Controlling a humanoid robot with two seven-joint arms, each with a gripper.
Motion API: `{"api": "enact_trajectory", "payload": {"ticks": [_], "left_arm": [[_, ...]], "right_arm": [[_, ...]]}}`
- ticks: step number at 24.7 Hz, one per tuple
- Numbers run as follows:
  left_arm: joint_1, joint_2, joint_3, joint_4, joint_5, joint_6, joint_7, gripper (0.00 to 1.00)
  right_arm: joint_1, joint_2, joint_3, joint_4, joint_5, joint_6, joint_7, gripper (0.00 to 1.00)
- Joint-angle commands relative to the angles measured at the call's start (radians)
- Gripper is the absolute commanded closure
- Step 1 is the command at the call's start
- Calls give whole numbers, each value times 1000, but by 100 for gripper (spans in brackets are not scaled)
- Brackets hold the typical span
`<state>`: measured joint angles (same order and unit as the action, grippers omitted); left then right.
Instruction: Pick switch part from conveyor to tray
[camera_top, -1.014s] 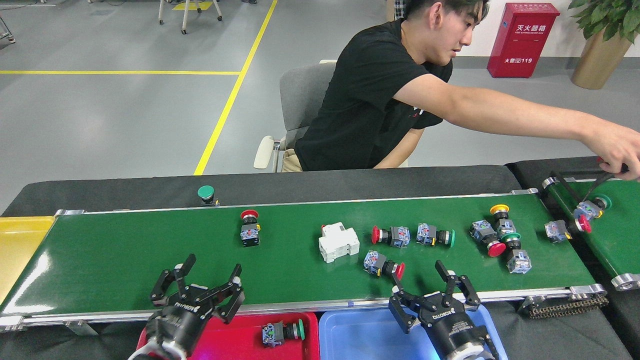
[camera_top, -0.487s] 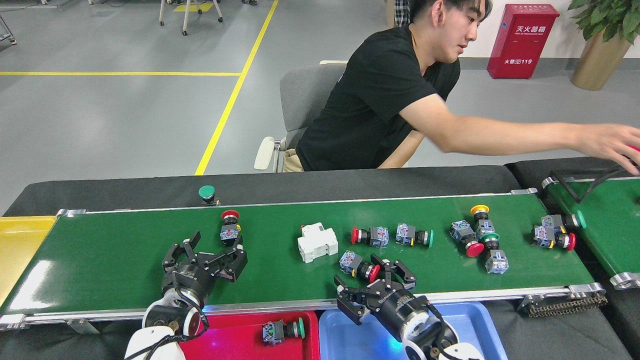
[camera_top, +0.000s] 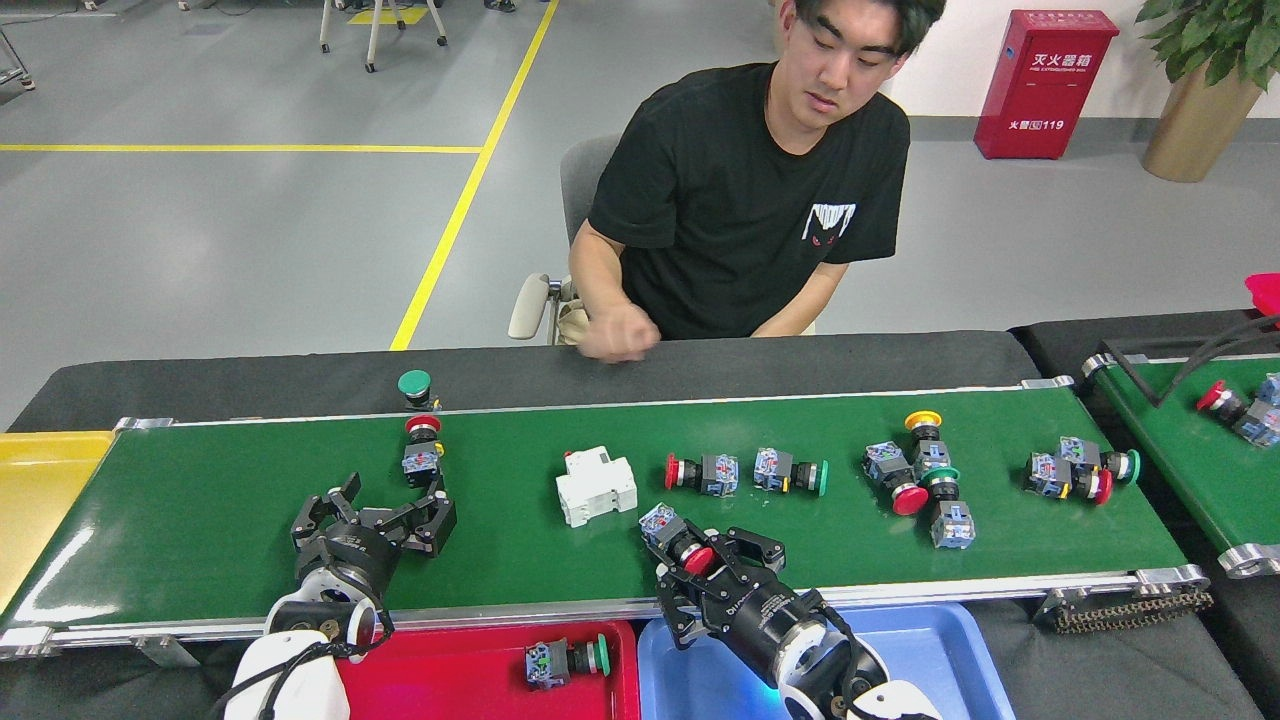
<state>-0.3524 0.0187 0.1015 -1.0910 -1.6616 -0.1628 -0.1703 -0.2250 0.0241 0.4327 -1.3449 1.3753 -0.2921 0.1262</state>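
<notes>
Right gripper (camera_top: 700, 563): fingers closed on a red-capped switch part (camera_top: 676, 538) lying on the conveyor (camera_top: 220, 520), clamped
Left gripper (camera_top: 385, 510): jaws wide apart, empty, just below an upright red-capped switch (camera_top: 422, 452)
Red tray (camera_top: 440, 680): one green-capped switch (camera_top: 566, 661) on its side
Blue tray (camera_top: 940, 660): no part visible, partly hidden by the right arm
Yellow tray (camera_top: 40, 490): at the belt's left end, visible part bare
Conveyor, other load: white breaker (camera_top: 595, 485), further switches toward the right
</notes>
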Motion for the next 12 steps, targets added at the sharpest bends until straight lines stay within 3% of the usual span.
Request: {"api": "enact_trajectory", "payload": {"ticks": [1,2,3,4,5,6,10,12], "left_arm": [[-27,7,3,-9,3,5,8,1],[-34,7,4,-7,3,6,8,1],[-42,9,4,-4,3,12,8,2],[-51,10,6,3,3,25,8,3],[-63,18,12,20,3,42,8,6],[-73,30,18,48,3,58,8,12],[-117,56,26,158,14,72,26,67],[-112,69,21,168,40,69,107,81]], "right_arm": [[21,4,12,-63,-4,-87,-13,98],[41,5,28,-97,-4,-139,-11,95],[58,7,43,-120,-4,-197,-11,84],[72,11,61,-128,-4,-249,-8,58],[76,17,87,-126,-4,-279,-7,14],[79,28,113,-126,-4,-279,-7,0],[78,43,150,-123,-4,-279,-7,0],[78,43,149,-126,-7,-274,-10,0]]}}
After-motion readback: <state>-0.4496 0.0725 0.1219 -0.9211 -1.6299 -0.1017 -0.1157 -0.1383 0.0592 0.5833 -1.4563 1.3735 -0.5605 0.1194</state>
